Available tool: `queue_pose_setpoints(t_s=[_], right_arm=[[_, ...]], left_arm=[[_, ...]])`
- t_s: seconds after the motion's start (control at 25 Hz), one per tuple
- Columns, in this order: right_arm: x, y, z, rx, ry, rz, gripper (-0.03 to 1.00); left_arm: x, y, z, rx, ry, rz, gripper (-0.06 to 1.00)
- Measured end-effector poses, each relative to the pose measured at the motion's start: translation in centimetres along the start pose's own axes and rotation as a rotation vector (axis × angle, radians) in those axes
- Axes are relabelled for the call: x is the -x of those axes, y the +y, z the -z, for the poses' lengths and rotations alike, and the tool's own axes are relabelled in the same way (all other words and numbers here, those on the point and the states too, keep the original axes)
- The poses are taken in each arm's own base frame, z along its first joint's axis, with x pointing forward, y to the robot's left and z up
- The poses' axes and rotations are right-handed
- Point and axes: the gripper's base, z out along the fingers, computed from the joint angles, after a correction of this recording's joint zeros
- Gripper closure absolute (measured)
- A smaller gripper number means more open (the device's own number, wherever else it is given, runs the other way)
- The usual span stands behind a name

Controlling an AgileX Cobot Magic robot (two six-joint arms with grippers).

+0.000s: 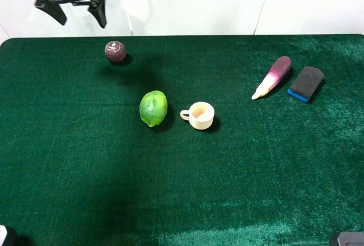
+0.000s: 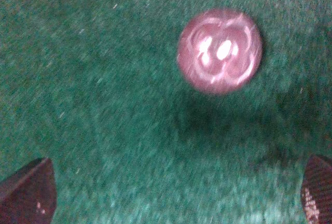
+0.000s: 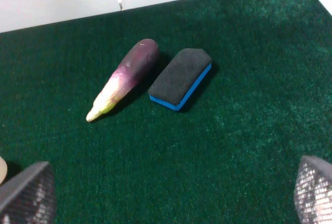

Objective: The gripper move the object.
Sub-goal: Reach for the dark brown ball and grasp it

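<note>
The object, a small dark maroon round fruit (image 1: 115, 51) with pale marks on top, rests on the green cloth at the back left. It also shows in the left wrist view (image 2: 219, 51), blurred, on the cloth beyond the fingers. My left gripper (image 1: 78, 8) hangs open and empty in the air above and to the left of it; its two fingertips (image 2: 28, 195) stand wide apart. My right gripper (image 3: 171, 195) is open and empty, with its fingertips (image 3: 28, 195) at the view's corners.
A green lime-like fruit (image 1: 153, 108) and a cream cup (image 1: 199, 115) sit mid-table. A purple-and-white eggplant (image 1: 273, 77) (image 3: 124, 78) and a black-and-blue eraser (image 1: 306, 83) (image 3: 180, 78) lie at the right. The table's back edge (image 1: 182, 36) meets a white wall.
</note>
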Motion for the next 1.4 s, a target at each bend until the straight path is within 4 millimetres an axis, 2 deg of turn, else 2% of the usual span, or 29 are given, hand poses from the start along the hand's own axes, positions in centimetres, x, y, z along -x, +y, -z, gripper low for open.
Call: queue_pose_setpoints(t_s=[0.36,0.88,1.4], right_arm=[[0.0,0.0,0.0,0.001,0.0,0.0,0.28],[0.0,0.0,0.0,0.001,0.0,0.0,0.28],[0.0,0.0,0.0,0.001,0.0,0.0,0.28]], left_arm=[[2.1,-1.7,-5.0,0.012,0.06,0.002,0.0],[2.2,-1.6,-9.4,0.037,0.082,0.018,0.0],[2.3,-2.0,-12.9,0.011,0.045,0.028,0.0]])
